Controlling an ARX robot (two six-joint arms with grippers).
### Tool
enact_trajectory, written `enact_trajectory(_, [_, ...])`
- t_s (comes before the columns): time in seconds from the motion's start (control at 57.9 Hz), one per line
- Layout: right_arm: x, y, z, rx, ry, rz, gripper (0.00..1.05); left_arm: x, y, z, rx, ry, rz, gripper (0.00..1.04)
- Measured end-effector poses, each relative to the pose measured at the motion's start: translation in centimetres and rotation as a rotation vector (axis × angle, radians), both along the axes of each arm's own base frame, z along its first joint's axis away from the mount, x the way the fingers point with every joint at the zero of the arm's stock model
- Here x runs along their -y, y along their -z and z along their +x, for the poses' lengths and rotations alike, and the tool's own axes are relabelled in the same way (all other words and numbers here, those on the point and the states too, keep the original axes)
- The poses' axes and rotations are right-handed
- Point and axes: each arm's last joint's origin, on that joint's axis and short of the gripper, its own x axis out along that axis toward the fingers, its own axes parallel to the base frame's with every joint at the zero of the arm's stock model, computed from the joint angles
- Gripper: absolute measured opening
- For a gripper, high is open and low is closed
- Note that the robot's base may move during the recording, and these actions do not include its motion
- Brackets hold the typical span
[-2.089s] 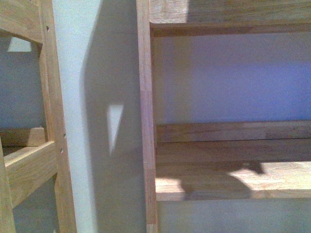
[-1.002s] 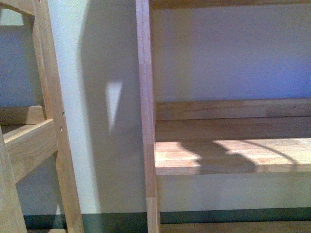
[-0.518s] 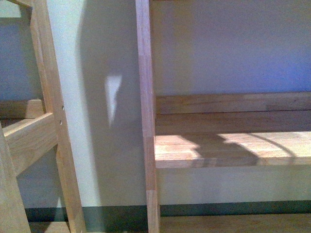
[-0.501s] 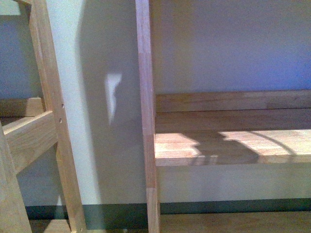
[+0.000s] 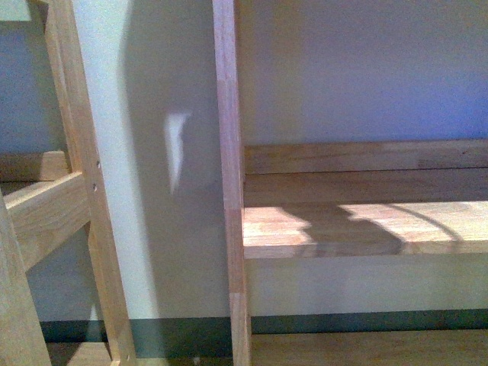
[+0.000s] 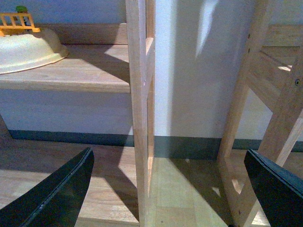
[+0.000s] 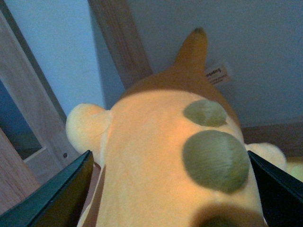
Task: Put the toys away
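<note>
The plush toy (image 7: pixel 180 165), yellow-orange with two greenish-brown patches and a pointed ear beside a small sewn-in label (image 7: pixel 216 74), is held between the spread fingers of the right gripper (image 7: pixel 168 189), close in front of a wooden post (image 7: pixel 125 40) and the pale wall behind it. The left gripper (image 6: pixel 165 189) is seen with its jaws wide apart and nothing between them, pointed at the upright (image 6: pixel 140 109) of the wooden shelf unit. On the shelf board (image 6: pixel 80 71) beside that upright a cream bowl-shaped object (image 6: pixel 26 49) is set, and in the front view the sunlit shelf (image 5: pixel 358 225) is crossed by a curved shadow.

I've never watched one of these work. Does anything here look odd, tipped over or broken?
Nothing looks broken or spilled. The plush toy sits between the right gripper fingers, the wooden shelf looks sound, and a cream bowl-shaped object rests rim down.
</note>
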Motion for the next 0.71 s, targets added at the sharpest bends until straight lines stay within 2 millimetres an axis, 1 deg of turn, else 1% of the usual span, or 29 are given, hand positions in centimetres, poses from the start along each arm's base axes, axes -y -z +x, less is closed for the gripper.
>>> enact_trajectory(0.069, [0.3,-0.3,-0.7,0.018,0.038,-0.02,0.99,0.0,0.0,0.0,0.0,0.0,0.0,0.98])
enact_trajectory(0.242, [1.6,-1.2,-3.1,0.098,0.162,-0.076,0.98,0.0,0.0,0.0,0.0,0.0,0.0,0.98])
enact_trajectory(0.345, [2.5,-1.0,-5.5,0.152,0.248,-0.119,0.98,0.0,0.0,0.0,0.0,0.0,0.0,0.98])
enact_trajectory(0.449, [3.2,-0.1,-8.0,0.193,0.294,-0.143,0.98,0.0,0.0,0.0,0.0,0.0,0.0,0.98])
enact_trajectory(0.57, [3.6,1.4,-10.6,0.214,0.292,-0.143,0.98,0.0,0.0,0.0,0.0,0.0,0.0,0.98])
enact_trajectory(0.622, [3.7,2.5,-12.2,0.215,0.287,-0.141,0.98,0.0,0.0,0.0,0.0,0.0,0.0,0.98])
enact_trajectory(0.656, [3.8,3.0,-12.8,0.214,0.282,-0.141,0.98,0.0,0.0,0.0,0.0,0.0,0.0,0.98])
enact_trajectory(0.708, [4.0,4.4,-14.5,0.211,0.274,-0.129,0.98,0.0,0.0,0.0,0.0,0.0,0.0,0.98])
